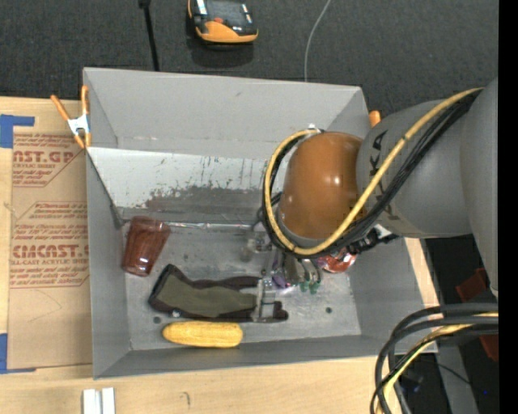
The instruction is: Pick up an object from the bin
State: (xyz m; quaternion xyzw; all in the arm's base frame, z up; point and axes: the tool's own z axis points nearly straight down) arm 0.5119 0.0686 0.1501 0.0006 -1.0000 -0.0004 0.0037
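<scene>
Hand noted low in the bin, at the right end of a dark olive-brown cloth that lies crumpled along the front of the bin floor. How far the hand is open cannot be told, since it is overhung by the arm's orange cover. Nothing can be confirmed as held.

A yellow corn cob is seen just in front of the cloth. A brown cup is seen near the left wall, and a red-and-white scrap is partly hidden under the arm.

Judgement: the cloth is best taken by a bunched fold rather than a flat edge, and lifted straight up so the cob is not dragged.

The bin floor is scuffed grey metal with sloping walls, so slipping is to be expected. A pale wooden counter is seen in front of the bin. A dark floor is seen behind, with an orange-and-black device lying on it.
</scene>
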